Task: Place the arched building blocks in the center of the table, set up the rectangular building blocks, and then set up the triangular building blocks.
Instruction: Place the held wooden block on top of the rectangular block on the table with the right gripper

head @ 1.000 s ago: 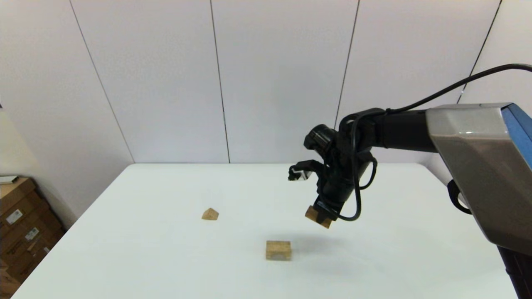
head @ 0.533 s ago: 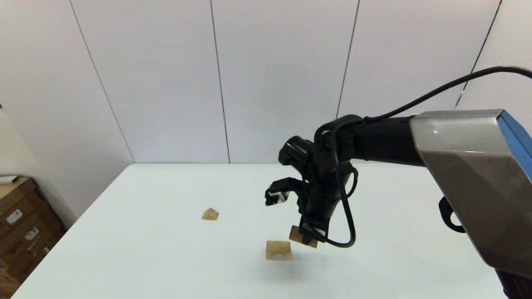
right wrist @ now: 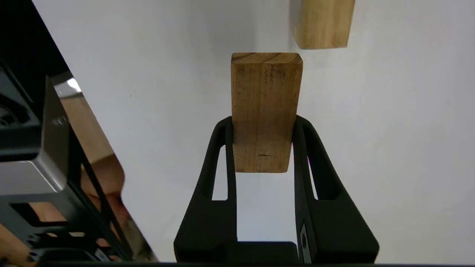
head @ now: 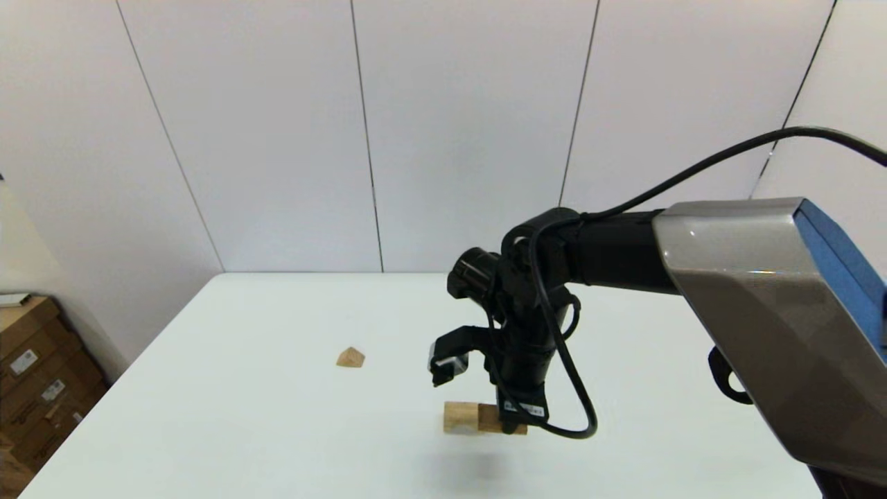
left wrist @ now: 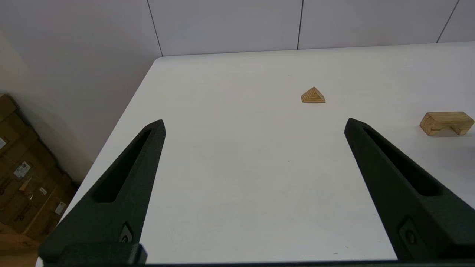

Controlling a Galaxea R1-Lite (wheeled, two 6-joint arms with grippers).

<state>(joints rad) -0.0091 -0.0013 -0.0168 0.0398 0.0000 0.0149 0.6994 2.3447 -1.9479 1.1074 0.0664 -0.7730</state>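
1. The right gripper (head: 513,420) hangs low over the white table (head: 277,430), slightly right of the table's middle and toward its near side, with the arm reaching in from the right.
2. That gripper is clenched on the rectangular building block (right wrist: 265,111); in the right wrist view the two black fingers (right wrist: 217,155) press against the block's two long side faces, and most of the block sticks out past the fingertips.
3. In the head view the rectangular block (head: 492,418) shows as a tan piece lying level just right of the arched building block (head: 461,417). Whether the two blocks touch cannot be told from this view.
4. The right wrist view shows a narrow strip of white table between the free end of the held block and the arched block (right wrist: 321,23), so there they appear apart.
5. The arched block stands on the table near its middle; the left wrist view shows it (left wrist: 446,122) with its hollow facing down onto the tabletop.
6. The triangular building block (head: 350,357) rests on the table well to the left of the other two and a little farther away, its peak pointing up (left wrist: 313,95).
7. The left gripper (left wrist: 254,126) is at the table's near left side, its fingers spread wide apart and holding nothing.
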